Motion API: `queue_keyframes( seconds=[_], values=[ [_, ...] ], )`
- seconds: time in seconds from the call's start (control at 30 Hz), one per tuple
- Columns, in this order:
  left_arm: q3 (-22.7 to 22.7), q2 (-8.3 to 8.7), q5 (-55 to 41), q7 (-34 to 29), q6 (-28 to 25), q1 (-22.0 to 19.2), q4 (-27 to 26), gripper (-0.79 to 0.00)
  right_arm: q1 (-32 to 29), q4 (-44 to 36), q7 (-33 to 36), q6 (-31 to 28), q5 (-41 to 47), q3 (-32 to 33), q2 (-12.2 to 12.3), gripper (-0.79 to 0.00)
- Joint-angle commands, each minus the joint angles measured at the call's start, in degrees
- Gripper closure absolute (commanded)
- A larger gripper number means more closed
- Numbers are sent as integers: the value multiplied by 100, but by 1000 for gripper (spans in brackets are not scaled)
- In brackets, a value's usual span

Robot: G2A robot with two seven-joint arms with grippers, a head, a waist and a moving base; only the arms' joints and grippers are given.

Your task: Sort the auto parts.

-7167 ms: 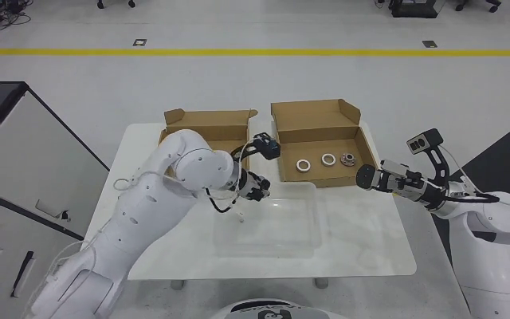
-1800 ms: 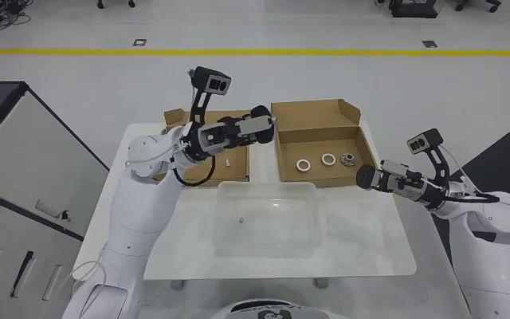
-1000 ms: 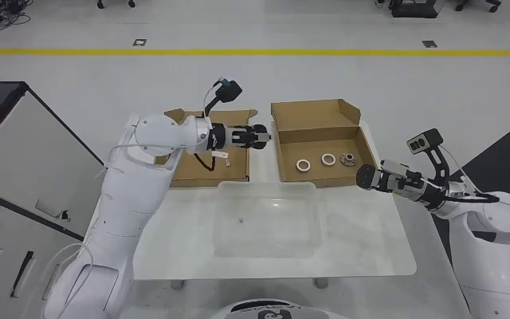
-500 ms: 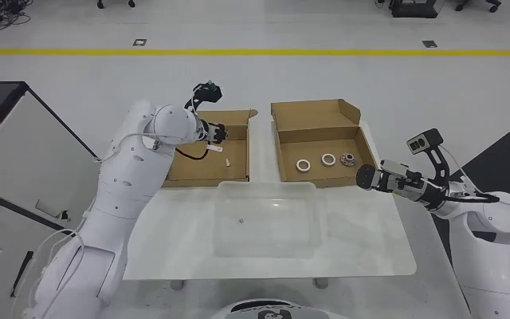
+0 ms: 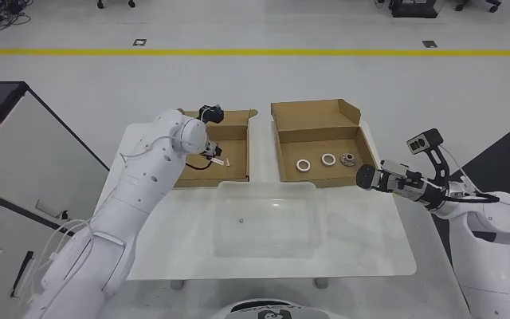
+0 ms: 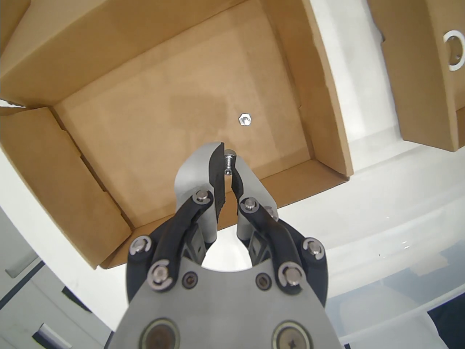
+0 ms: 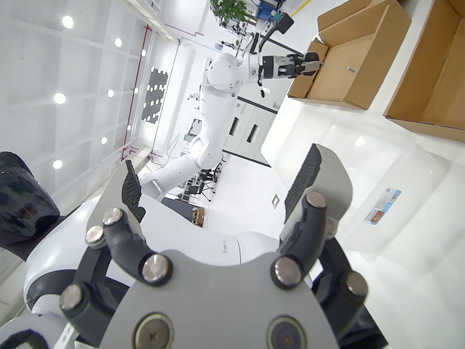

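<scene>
Verify that the fingers of the left gripper (image 6: 228,169) are clamped on a small bolt (image 6: 228,160) above the left cardboard box (image 6: 109,27), near a second bolt (image 6: 245,119) on its floor. The fingers of the right gripper (image 7: 221,157) stand wide apart, empty.

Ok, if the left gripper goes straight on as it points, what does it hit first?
Probably the floor of the left box, just short of the loose hex fastener; depth is unclear.

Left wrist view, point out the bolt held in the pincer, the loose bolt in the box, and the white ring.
held bolt (image 6: 228,163), left wrist view, threaded shank.
loose bolt (image 6: 245,119), left wrist view, hex head.
white ring (image 6: 453,68), left wrist view, its white band.
</scene>
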Motion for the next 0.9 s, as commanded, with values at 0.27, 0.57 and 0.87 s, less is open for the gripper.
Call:
queue_keyframes(
  seconds=[0.27, 0.57, 0.87],
  values=[
    [399, -204, 42, 393, -152, -310, 1046, 0, 0, 0, 0, 0, 0, 0, 0, -785],
    [706, -445, -97, 690, -342, -603, 1915, 0, 0, 0, 0, 0, 0, 0, 0, -785],
    [925, -689, -242, 893, -448, -873, 2624, -139, 0, 0, 0, 0, 0, 0, 0, -785]
  ],
)
